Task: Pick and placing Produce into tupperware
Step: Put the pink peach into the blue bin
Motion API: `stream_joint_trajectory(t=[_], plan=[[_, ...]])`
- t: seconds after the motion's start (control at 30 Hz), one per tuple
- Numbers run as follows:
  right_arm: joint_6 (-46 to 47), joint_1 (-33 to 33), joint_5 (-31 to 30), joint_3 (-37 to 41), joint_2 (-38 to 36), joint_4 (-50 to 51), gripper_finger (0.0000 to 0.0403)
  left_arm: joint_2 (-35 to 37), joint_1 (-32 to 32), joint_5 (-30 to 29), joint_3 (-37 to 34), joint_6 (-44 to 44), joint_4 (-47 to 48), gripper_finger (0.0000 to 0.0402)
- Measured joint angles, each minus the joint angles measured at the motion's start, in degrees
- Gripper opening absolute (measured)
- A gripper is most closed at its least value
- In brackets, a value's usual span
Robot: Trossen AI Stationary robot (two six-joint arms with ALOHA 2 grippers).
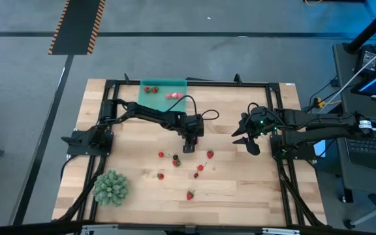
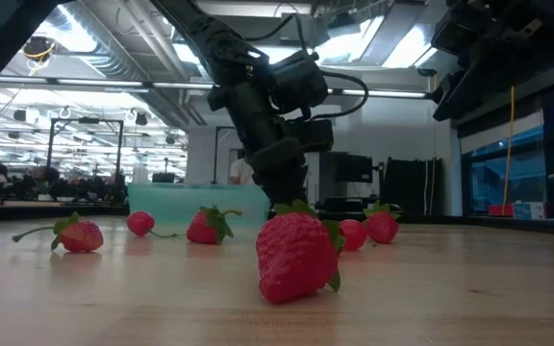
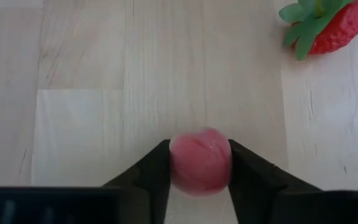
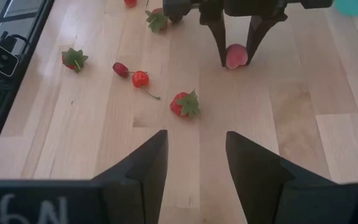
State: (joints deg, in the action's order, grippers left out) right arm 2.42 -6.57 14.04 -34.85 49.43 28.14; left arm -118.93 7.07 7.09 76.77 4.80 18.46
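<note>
My left gripper [image 1: 189, 149] stands over the middle of the table, shut on a small pink fruit [image 3: 201, 163], which also shows in the right wrist view [image 4: 236, 56]. Several small red strawberries lie loose on the wood around it, such as one [image 1: 210, 154] to its right and one [image 1: 190, 194] nearer the front edge. The teal tupperware [image 1: 175, 82] rests at the table's far edge with a few red and pink fruits [image 1: 173, 95] in it. My right gripper [image 1: 245, 138] is open and empty at the right of the table. My left gripper pinches the pink fruit's two opposite sides [image 3: 178, 163] between its two fingers. The fingers [image 4: 219, 43] come from above, pointing down. The fruit sits at their free ends, at about table level; whether it rests on the wood I cannot tell.
A large spiky green ball [image 1: 111, 187] sits at the front left corner. A black frame [image 1: 194, 82] runs around the work area. A strawberry with a green top [image 3: 328, 25] lies close to my left gripper.
</note>
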Motion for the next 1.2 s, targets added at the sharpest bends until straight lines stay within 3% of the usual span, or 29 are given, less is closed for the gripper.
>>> stream_joint_trajectory(t=[0.1,0.27,0.43,0.63,0.9,1.0,1.2], plan=[[0.0,0.0,0.0,0.0,0.0,0.0,0.0165,0.2,0.0,-0.5,0.0,-1.3,0.0,0.0101],[0.0,0.0,0.0,0.0,0.0,0.1,0.0165,3.0,-0.3,-1.0,0.7,-1.6,2.8,0.01],[0.0,0.0,0.0,0.0,0.0,0.2,0.0165,9.4,0.6,-4.0,4.1,1.6,8.7,0.0116],[0.0,0.0,0.0,0.0,0.0,0.4,0.0165,19.7,2.4,-9.6,5.7,4.4,11.7,0.0097],[0.0,0.0,0.0,0.0,0.0,0.2,0.0165,30.5,8.3,-9.9,5.7,6.3,12.6,0.0116],[0.0,0.0,0.0,0.0,0.0,0.0,0.0165,32.2,11.4,-7.5,5.7,6.3,12.9,0.0109],[0.0,0.0,0.0,0.0,0.0,-0.1,0.0165,33.2,17.5,5.0,5.7,6.3,14.0,0.0098]])
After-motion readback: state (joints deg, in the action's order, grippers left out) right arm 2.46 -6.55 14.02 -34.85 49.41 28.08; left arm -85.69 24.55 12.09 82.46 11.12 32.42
